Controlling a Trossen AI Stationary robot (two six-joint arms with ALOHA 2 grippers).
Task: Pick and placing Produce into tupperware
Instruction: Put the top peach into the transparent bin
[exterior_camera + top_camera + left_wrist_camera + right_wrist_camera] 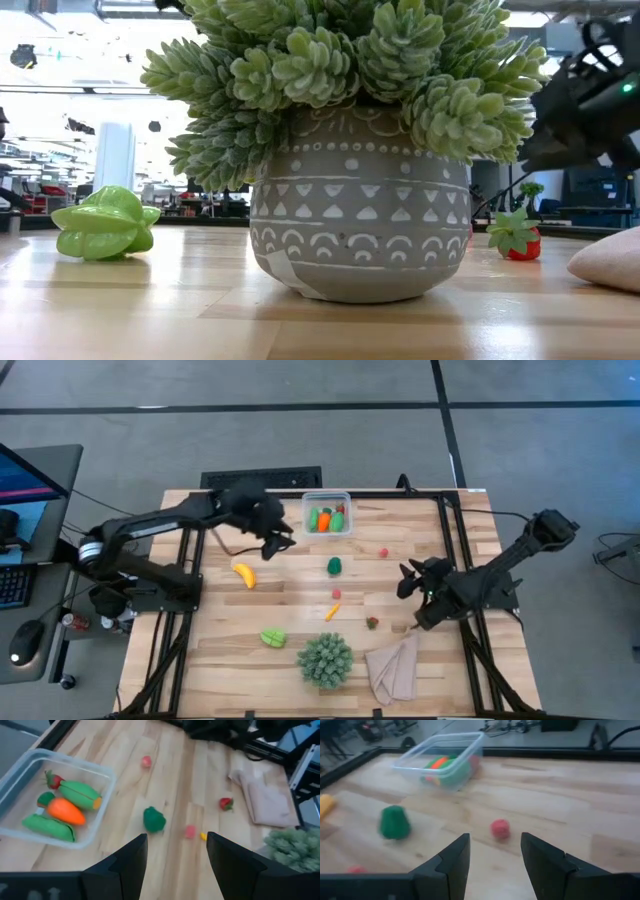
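plant: spiky green, fills the middle in a grey patterned pot (360, 235) w/ white arcs & triangles, standing on the wood table (150, 315)
green star fruit (103, 224): on table, left of pot, apart from it
strawberry (517, 236): small red, green leaves, right of pot, farther back
beige cloth (610, 260): right edge, partly cut off
dark arm (590, 100): upper right, prob. the right arm; gripper not made out

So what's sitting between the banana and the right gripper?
In the high view, the dark green piece lies between the banana and the right gripper, slightly nearer the container's side; two small pink-red pieces lie there too.
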